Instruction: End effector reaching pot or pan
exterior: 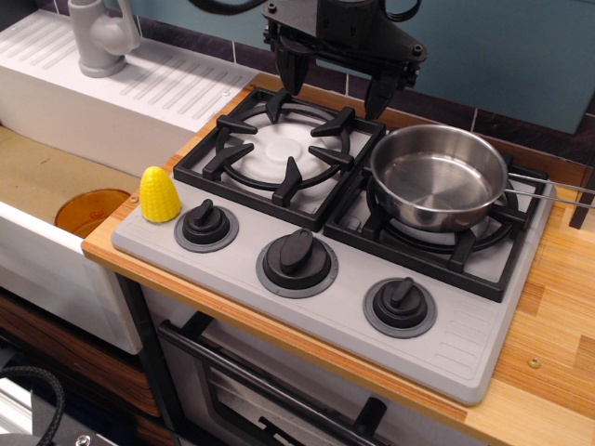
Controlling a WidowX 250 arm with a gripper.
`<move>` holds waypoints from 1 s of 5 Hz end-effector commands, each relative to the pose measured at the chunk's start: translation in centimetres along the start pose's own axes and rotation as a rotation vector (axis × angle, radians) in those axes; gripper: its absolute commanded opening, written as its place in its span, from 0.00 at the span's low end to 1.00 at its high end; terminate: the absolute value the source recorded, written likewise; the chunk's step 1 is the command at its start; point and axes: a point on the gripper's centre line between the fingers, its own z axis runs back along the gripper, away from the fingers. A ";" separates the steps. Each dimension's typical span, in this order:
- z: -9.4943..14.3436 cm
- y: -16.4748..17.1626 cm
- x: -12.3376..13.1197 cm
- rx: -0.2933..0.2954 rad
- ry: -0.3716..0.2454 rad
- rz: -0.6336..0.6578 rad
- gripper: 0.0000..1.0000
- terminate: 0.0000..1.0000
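A round shiny steel saucepan [438, 176] sits on the right burner grate of the toy stove, its thin metal handle [558, 185] pointing right. The pan looks empty. My black gripper [337, 82] hangs at the top of the view, above the back edge of the stove between the two burners, up and left of the pan. Its two fingers [289, 71] point down, spread apart, with nothing between them. It does not touch the pan.
A yellow toy corn [159, 194] stands at the stove's front left corner. The left burner grate [280, 155] is bare. Three black knobs [297, 258] line the stove front. A sink with an orange bowl [90, 210] and a grey faucet [100, 35] lies left.
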 end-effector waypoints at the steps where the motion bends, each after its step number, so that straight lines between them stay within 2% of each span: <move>1: 0.0 0.0 0.0 0.000 0.000 0.000 1.00 0.00; 2: 0.2 -0.6 -0.1 0.014 -0.004 0.013 1.00 0.00; 3: 0.7 -1.6 -0.2 0.052 -0.008 0.037 1.00 0.00; 4: 1.9 -2.6 0.2 0.063 0.020 0.061 1.00 0.00; 5: 2.1 -4.5 0.6 0.096 0.018 0.087 1.00 0.00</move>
